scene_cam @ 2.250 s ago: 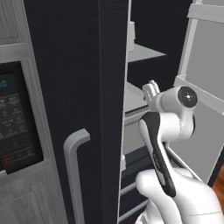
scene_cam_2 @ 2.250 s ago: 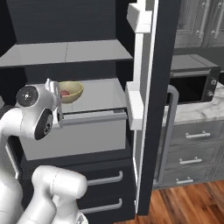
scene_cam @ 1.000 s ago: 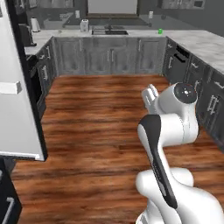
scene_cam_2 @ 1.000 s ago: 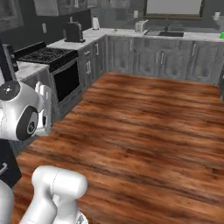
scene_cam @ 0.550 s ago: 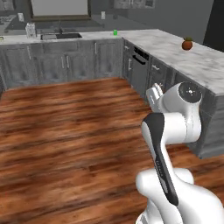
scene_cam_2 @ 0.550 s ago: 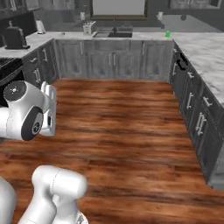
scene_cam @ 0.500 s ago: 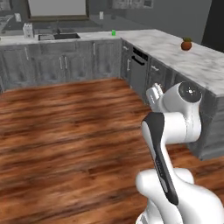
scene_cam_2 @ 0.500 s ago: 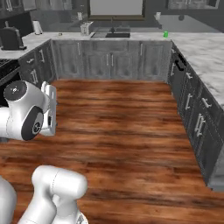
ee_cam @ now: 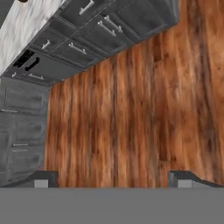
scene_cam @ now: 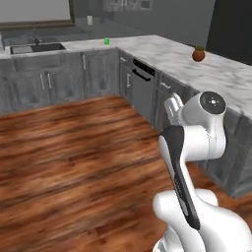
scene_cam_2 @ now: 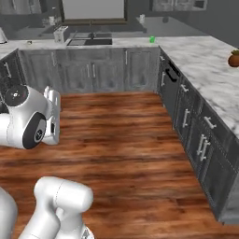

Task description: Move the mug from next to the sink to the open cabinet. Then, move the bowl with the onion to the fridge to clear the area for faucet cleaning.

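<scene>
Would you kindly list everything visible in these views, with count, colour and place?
mug: one, bright green, on the far counter right of the sink
sink: one, black, set in the far counter
round thing: one, brown-orange with a green top, on the right-hand counter
counter: one, pale marble, along the far wall and right side
base cabinets: a row, grey with bar handles, under the counter
floor: one, reddish-brown wood planks
gripper: one, dark fingertips, open and empty, over the floor

light: even, dim, flat render | shadows: faint | focus: soft, blocky, hand view blurriest
</scene>
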Robot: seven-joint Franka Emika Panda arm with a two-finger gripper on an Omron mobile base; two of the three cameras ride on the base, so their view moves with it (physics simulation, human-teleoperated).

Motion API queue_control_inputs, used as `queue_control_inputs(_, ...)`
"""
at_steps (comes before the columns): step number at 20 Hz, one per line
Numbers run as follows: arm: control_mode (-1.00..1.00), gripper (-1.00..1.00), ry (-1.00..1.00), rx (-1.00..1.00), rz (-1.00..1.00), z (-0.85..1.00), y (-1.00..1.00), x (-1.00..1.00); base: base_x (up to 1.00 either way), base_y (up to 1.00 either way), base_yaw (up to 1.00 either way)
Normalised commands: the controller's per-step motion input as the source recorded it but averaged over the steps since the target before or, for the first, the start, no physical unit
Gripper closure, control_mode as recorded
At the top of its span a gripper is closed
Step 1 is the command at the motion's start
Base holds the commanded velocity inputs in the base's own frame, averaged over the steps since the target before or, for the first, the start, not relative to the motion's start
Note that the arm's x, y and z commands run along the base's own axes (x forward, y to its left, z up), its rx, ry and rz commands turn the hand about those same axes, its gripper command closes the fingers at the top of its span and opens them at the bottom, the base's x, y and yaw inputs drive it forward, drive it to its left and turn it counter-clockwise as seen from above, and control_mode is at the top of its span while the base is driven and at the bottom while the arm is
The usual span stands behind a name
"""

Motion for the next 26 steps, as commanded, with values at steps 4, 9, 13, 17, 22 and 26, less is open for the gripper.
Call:
queue_control_inputs(4,1.00,-1.00,0.00,0.00,0.00,0.00,0.00,0.00,1.00,0.03,-0.30)
queue_control_inputs(9,1.00,-1.00,0.00,0.00,0.00,0.00,0.00,0.00,1.00,0.09,-0.32)
queue_control_inputs(13,1.00,-1.00,0.00,0.00,0.00,0.00,0.00,0.00,1.00,0.25,-0.26)
queue_control_inputs(17,1.00,-1.00,0.00,0.00,0.00,0.00,0.00,0.00,1.00,0.40,-0.24)
queue_control_inputs(22,1.00,-1.00,0.00,0.00,0.00,0.00,0.00,0.00,1.00,0.47,-0.07)
queue_control_inputs(26,1.00,-1.00,0.00,0.00,0.00,0.00,0.00,0.00,1.00,0.36,0.00)
